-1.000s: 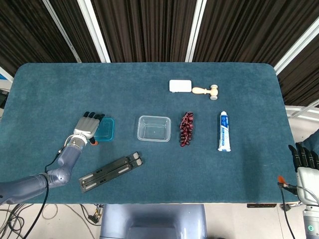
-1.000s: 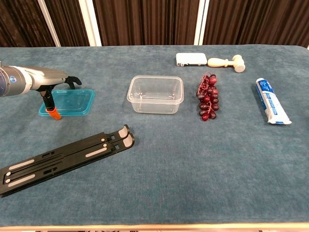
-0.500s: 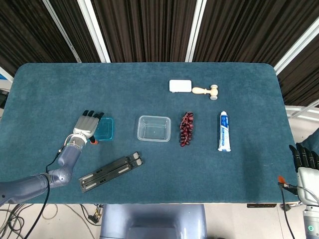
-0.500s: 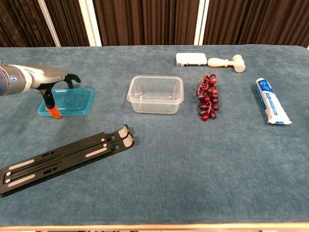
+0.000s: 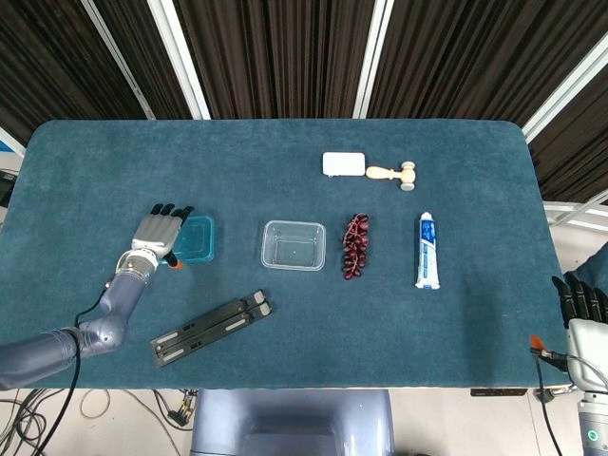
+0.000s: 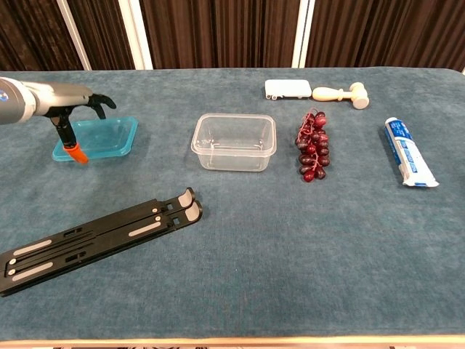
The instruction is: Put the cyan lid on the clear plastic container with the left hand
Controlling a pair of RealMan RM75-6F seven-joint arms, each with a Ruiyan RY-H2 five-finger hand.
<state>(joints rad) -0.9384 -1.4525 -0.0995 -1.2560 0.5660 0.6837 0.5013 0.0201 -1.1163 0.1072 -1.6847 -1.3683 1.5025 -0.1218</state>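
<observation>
The cyan lid (image 5: 197,238) (image 6: 102,136) is left of the clear plastic container (image 5: 294,245) (image 6: 234,142), about a hand's width away. My left hand (image 5: 157,231) (image 6: 67,107) grips the lid's left edge, fingers over the top and the orange-tipped thumb at its front. In the chest view the lid looks tilted and a little off the cloth. The container stands upright and holds nothing. Off the table's front right corner, my right hand (image 5: 581,313) stays with its fingers straight and holds nothing.
A black folding stand (image 5: 213,327) (image 6: 94,238) lies in front of the lid. Right of the container are dark red grapes (image 5: 355,245) (image 6: 312,145) and a toothpaste tube (image 5: 427,250) (image 6: 409,161). A white box (image 5: 343,163) and a wooden mallet (image 5: 394,174) sit further back.
My left hand has drawn back and upward a little with the lid, which has shifted slightly left and tipped up from lying flat. The right hand has not moved.
</observation>
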